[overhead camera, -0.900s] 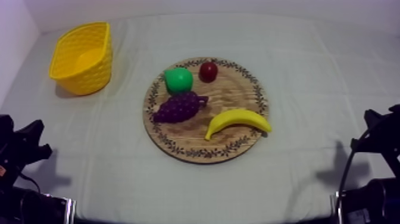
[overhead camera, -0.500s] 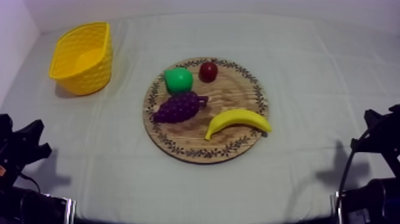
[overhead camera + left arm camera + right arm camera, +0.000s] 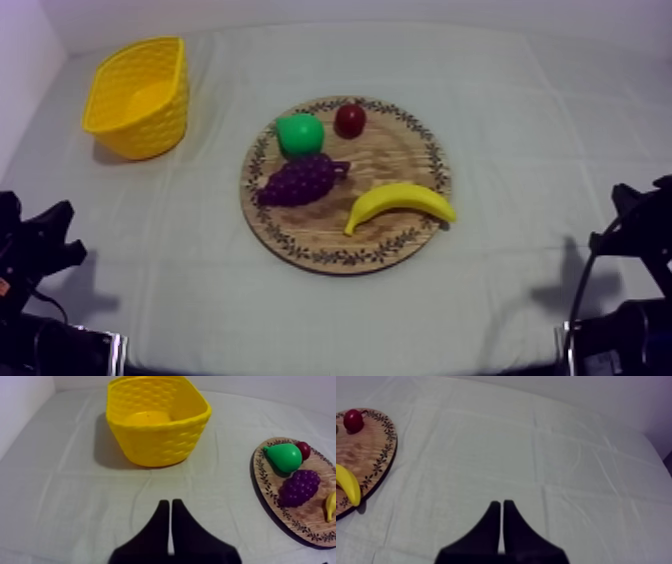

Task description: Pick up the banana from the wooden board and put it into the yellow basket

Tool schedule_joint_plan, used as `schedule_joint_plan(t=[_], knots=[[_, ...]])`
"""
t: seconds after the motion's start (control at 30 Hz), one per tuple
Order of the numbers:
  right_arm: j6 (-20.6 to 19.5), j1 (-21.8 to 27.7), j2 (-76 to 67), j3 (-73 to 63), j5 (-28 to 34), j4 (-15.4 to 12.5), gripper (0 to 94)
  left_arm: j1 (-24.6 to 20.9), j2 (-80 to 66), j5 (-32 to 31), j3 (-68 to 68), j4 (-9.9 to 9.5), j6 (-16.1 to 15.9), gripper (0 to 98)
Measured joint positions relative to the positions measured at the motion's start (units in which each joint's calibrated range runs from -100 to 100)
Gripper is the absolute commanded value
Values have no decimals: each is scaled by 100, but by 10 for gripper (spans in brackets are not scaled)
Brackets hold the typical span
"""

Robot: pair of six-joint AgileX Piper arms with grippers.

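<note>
On the wooden board (image 3: 390, 150), toward its right-arm side, lies the banana (image 3: 400, 204), untouched. The yellow basket (image 3: 150, 135) stands well apart from the board, off its left-arm side. Nothing has shifted in the last second: fruit, basket and arms are all as before. The left gripper (image 3: 170, 503) and right gripper (image 3: 502, 504) both have their fingers pressed together on nothing, well clear of the board. Judgement: pick not yet begun.

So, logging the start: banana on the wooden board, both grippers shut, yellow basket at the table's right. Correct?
No: the top view shows the yellow basket at the left of the table. The banana is on the wooden board, and the left gripper and right gripper are shut.
</note>
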Motion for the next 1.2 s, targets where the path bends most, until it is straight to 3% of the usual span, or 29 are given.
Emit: schedule_joint_plan(t=[0.4, 0.63, 0.8, 1.03, 1.2], knots=[[0, 0, 0, 0, 0, 0, 3, 0, 0, -22, 15, 6, 98, 5], [0, 0, 0, 0, 0, 0, 3, 96, 311, -829, 82, 5, 305, 1], [0, 0, 0, 0, 7, 0, 3, 204, 942, -1314, -376, -3, 162, 1], [-9, 0, 0, 0, 7, 0, 3, 478, 2244, -1283, -1696, -149, -137, 1], [-2, 0, 0, 0, 7, 0, 3, 864, 3338, -914, -2931, -453, -156, 3]])
